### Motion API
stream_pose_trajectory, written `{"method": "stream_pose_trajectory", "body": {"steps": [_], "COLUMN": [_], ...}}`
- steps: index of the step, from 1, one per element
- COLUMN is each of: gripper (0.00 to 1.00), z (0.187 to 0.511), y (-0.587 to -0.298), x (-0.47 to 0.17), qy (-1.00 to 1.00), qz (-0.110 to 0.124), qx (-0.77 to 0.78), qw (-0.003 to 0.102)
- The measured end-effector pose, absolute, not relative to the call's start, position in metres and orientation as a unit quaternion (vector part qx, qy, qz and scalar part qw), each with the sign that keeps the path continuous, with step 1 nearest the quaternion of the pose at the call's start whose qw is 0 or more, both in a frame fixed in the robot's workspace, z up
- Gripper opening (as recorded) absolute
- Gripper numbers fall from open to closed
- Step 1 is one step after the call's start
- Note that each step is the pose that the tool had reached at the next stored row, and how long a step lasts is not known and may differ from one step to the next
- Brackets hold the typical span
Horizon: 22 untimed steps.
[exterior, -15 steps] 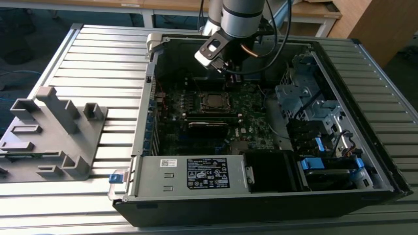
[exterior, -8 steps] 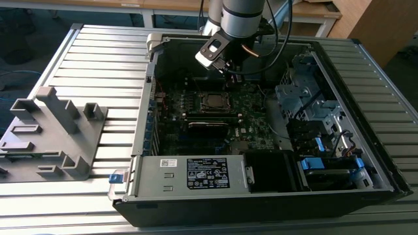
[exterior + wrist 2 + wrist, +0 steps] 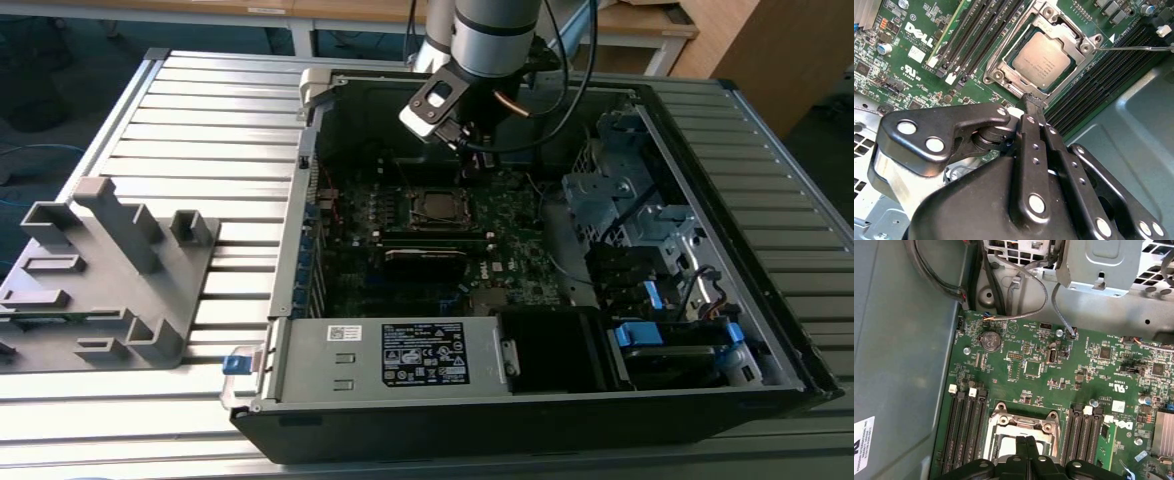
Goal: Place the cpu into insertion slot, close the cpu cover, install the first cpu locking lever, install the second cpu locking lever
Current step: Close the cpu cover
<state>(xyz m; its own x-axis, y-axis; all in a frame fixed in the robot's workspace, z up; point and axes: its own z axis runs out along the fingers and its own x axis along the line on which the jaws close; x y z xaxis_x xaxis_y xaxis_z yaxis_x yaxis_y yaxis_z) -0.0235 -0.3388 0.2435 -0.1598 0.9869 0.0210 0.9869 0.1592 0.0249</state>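
The cpu [image 3: 1044, 62], a dull silvery square, lies in the insertion slot [image 3: 434, 205] on the green board. The cpu cover [image 3: 1016, 36], a thin silvery frame, lies flat around it, and its edge shows in the first wrist view [image 3: 1024, 421]. A thin metal locking lever [image 3: 1134, 48] runs out sideways from one socket corner. My gripper [image 3: 1031, 100] is shut with nothing between its fingers. Its tips sit at the socket's near edge, also seen in the first wrist view [image 3: 1026, 440]. In the exterior view the gripper [image 3: 474, 155] hangs inside the open case, just behind the socket.
Long black memory slots [image 3: 981, 35] flank the socket on both sides. A grey power supply box with a white label [image 3: 400, 355] fills the case front. A metal drive cage [image 3: 627, 200] and loose cables [image 3: 1019, 285] stand close by. A grey fixture [image 3: 107, 270] sits on the slatted table.
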Motion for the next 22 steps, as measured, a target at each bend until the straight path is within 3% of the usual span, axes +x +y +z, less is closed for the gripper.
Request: {"method": "stream_pose_trajectory", "body": {"steps": [22], "gripper": [0.10], "z": [0.2425], "y": [-0.3388], "x": [-0.0235], "qy": [0.789], "qz": [0.016], "qx": [0.614], "qw": [-0.001]}}
